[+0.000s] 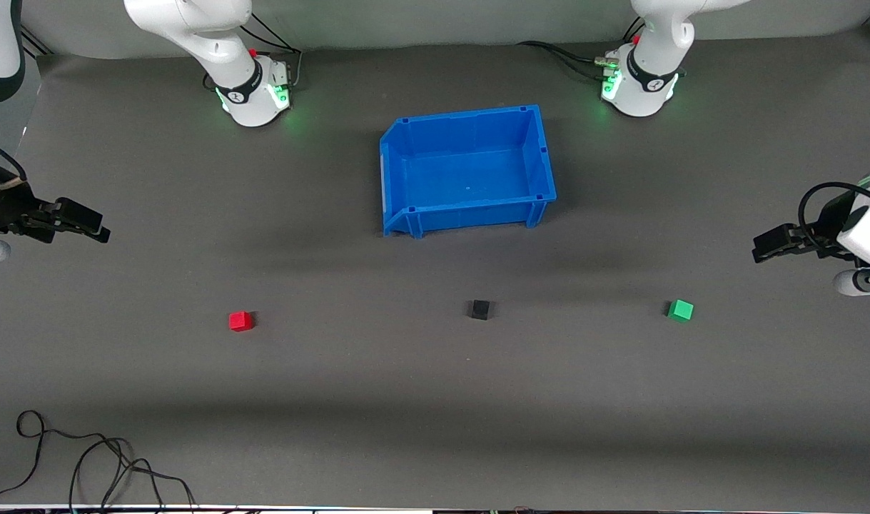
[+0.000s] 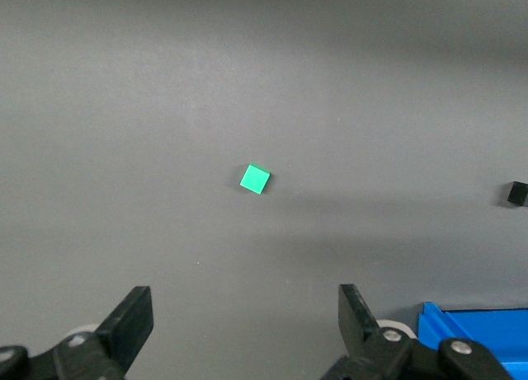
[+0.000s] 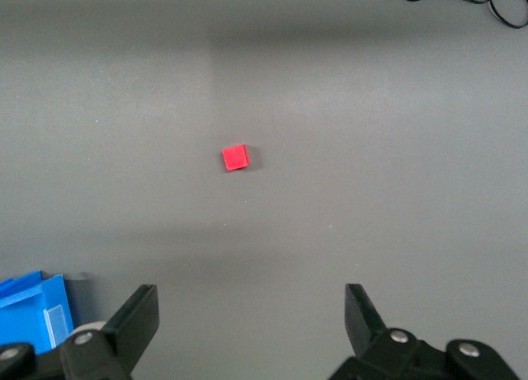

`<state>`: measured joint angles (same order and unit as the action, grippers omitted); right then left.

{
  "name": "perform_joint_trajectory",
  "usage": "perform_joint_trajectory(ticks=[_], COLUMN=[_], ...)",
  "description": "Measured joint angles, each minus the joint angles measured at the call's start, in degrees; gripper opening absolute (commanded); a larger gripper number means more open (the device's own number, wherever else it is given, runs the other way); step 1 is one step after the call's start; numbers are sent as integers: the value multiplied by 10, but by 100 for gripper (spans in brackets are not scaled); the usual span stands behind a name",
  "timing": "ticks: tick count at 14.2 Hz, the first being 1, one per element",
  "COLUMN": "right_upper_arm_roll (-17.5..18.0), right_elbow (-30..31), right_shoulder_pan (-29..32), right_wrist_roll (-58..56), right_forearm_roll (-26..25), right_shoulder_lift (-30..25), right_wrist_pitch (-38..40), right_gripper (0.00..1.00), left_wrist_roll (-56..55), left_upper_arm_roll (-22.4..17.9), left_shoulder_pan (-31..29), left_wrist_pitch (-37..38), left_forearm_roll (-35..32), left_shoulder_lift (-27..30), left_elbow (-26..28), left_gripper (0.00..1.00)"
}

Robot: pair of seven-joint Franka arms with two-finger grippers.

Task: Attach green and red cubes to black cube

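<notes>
Left gripper [image 2: 241, 335] hangs in the air at the left arm's end of the table, jaws spread wide with nothing between them. Out ahead of those open jaws, well apart from them, sits the green cube [image 2: 255, 179], square on the mat. Right gripper [image 3: 250, 326] mirrors it at the right arm's end: jaws wide, empty, and the red cube [image 3: 235, 157] lying well out in front of them.

Between the two coloured cubes, well apart from both grippers, rests the black cube [image 1: 480, 309], with the blue bin [image 1: 542, 160] standing farther from the front camera.

These look like small, rigid, light blocks with flat faces; my read is a pinch across two opposite side faces, fingers squared to the cube, will hold fine. Being so light, a nudge could slide them.

The count: one green, one red, one black cube, one bin, and a loose cable [image 1: 85, 457] lying near the table's front edge.
</notes>
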<state>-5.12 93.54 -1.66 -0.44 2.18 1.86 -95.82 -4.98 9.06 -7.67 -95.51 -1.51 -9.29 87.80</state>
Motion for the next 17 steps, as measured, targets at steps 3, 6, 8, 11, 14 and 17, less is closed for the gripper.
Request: perform_joint_trajectory(ticks=[3, 6, 8, 11, 14, 17], right_upper_arm_roll=[0, -1, -2, -5, -5, -6], right_elbow=[0, 0, -2, -16, -32, -35], right_shoulder_pan=[-1, -1, -1, -1, -2, -1], right_wrist_roll=[0, 0, 25, 176, 379, 544], right_forearm_roll=[0, 1, 9, 25, 34, 60], right_shoulder_lift=[0, 0, 0, 4, 16, 30], right_wrist_pitch=[1, 1, 0, 0, -1, -2], right_gripper=[100, 100, 100, 100, 100, 100], left_wrist_roll=[0, 0, -5, -24, -25, -25], left_upper_arm_roll=[-1, -3, -4, -4, -5, -4], left_shoulder_pan=[0, -2, -2, -1, -2, -1], left_wrist_pitch=[-1, -20, -58, -118, -147, -173], left_forearm_roll=[0, 5, 6, 6, 5, 2], left_shoulder_lift=[-8, -29, -43, -66, -106, -144], left_elbow=[1, 4, 20, 54, 63, 63], left_gripper=[100, 100, 100, 100, 100, 100])
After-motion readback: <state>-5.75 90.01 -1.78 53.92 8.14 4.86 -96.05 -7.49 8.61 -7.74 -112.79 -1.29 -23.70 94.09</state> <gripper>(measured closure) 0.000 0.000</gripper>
